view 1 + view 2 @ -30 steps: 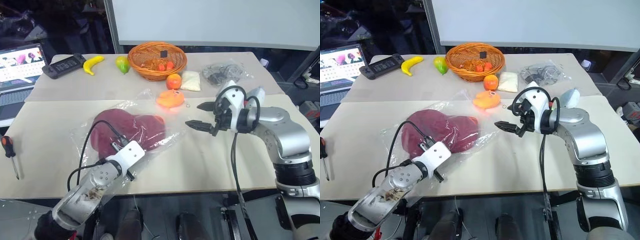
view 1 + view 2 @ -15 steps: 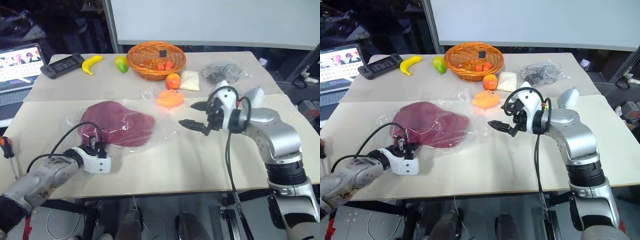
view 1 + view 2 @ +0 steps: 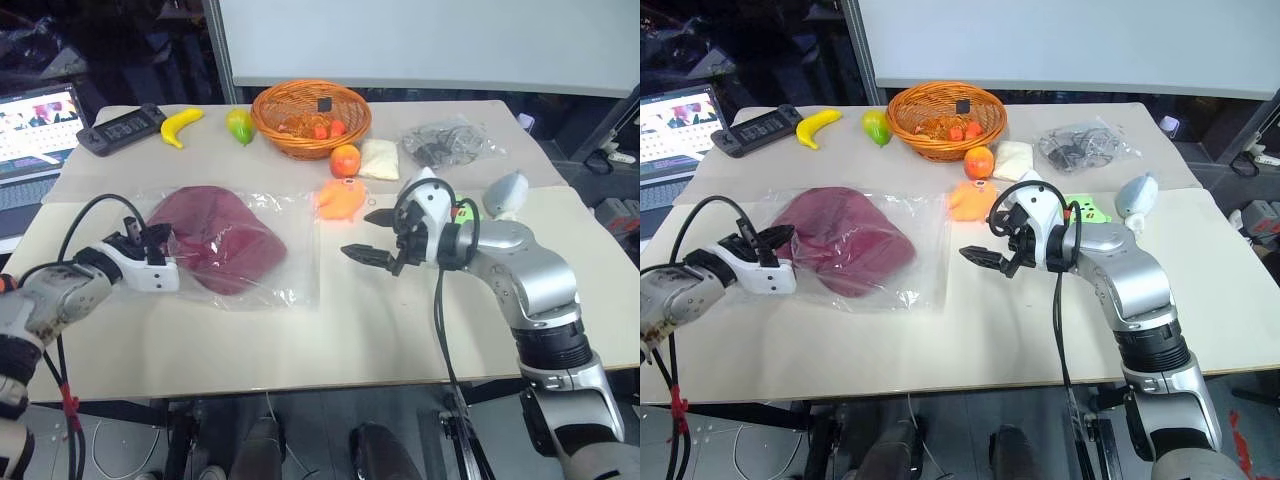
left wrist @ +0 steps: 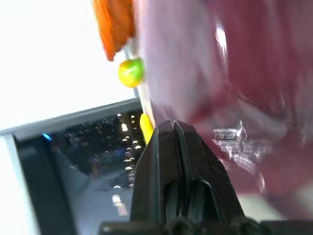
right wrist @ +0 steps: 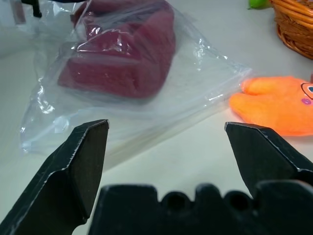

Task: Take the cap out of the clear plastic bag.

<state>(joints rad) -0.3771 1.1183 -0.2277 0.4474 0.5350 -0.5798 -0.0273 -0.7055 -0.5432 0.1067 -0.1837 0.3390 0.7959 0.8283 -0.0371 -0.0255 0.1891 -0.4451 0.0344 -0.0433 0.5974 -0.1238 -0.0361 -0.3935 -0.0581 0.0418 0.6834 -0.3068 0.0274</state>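
The maroon cap (image 3: 215, 240) lies inside the clear plastic bag (image 3: 290, 265), flat on the table's left half. At the bag's left edge my left gripper (image 3: 148, 238) is shut, pinching the plastic. The left wrist view has its closed fingers (image 4: 173, 142) against crinkled film, with the maroon fabric just beyond. To the right of the bag my right gripper (image 3: 362, 233) hovers, wide open and holding nothing. Its wrist view looks past both fingertips at the bag (image 5: 161, 93) and the cap (image 5: 122, 54).
An orange plush toy (image 3: 340, 198) sits just beyond the bag's far right corner. Farther back are a wicker basket (image 3: 310, 115), an orange fruit (image 3: 346, 160), a white pouch (image 3: 380, 160), a small bag of cables (image 3: 440, 145), a banana (image 3: 180, 125) and a laptop (image 3: 35, 120).
My left arm has swung out to the left and rolled, dragging the bag and cap leftward with it. The right gripper has drifted a little left, still open.
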